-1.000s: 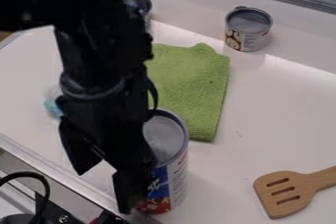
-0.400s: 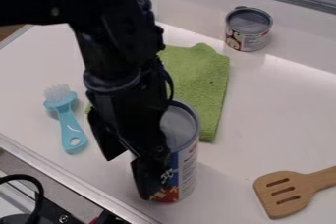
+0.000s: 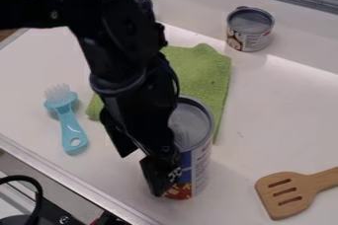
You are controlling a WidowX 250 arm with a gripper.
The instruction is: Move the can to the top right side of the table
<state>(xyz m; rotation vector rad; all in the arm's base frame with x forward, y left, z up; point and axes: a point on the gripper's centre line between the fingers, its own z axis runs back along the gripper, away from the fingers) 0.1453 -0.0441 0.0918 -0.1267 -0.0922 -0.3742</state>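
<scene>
My gripper (image 3: 141,175) hangs low over the front left-centre of the table, its two fingers apart. The tall can (image 3: 196,152), with a grey top and a blue, red and white label, stands upright just to the right. The right-hand finger overlaps the can's lower left side in the view, while the other finger is clear of it to the left. Part of the can's left side is hidden behind the gripper.
A green cloth (image 3: 201,73) lies behind the tall can. A light-blue brush (image 3: 67,120) is at the left, a wooden slotted spatula (image 3: 285,194) at the front right. A small can (image 3: 250,30) stands at the back right; another container is partly hidden behind the arm.
The gripper and the tall can have both shifted right and slightly toward the back. The blue brush, largely hidden behind the arm before, has come into view.
</scene>
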